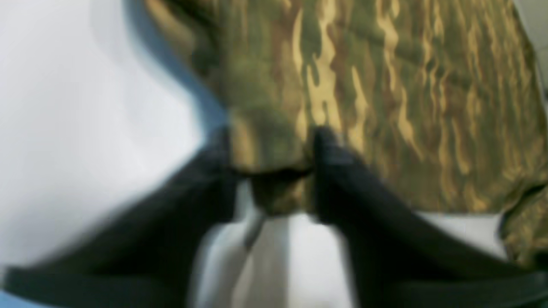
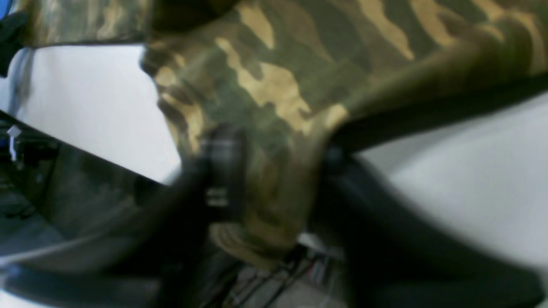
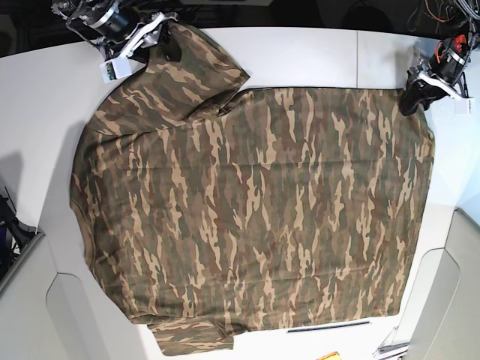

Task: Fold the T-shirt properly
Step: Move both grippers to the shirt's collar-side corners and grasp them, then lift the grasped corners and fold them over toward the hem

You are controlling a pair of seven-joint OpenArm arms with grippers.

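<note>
The T-shirt [image 3: 255, 210] lies spread flat and back-up over most of the white table [image 3: 315, 52], its far sleeve reaching toward the table's far edge and its hem toward the side where the left arm stands. The right gripper [image 2: 274, 171] has its two black fingers closed in on a bunched wad of the sleeve cloth, which fills the gap between them and hangs out below; in the base view that gripper sits at the tip of the far sleeve of the T-shirt. The left gripper [image 1: 274, 158] is drawn in narrow on a small fold at the far hem corner of the T-shirt, with cloth pinched between the fingertips, though that view is blurred and how deep the bite goes cannot be told. The main risk, as I judge it, is an uneven hold: the sleeve grip has a thick lump while the hem grip looks thin, so if both arms lift and carry the edge across the T-shirt, the thin corner could slip free and the fold would fall crooked. A second risk is that the bunched sleeve drags only the top layer, leaving wrinkles under the T-shirt. Pulling the two points apart too hard could also skew the whole T-shirt on the smooth table. No box, bin or other container shows near the T-shirt, so nothing is held in one.
</note>
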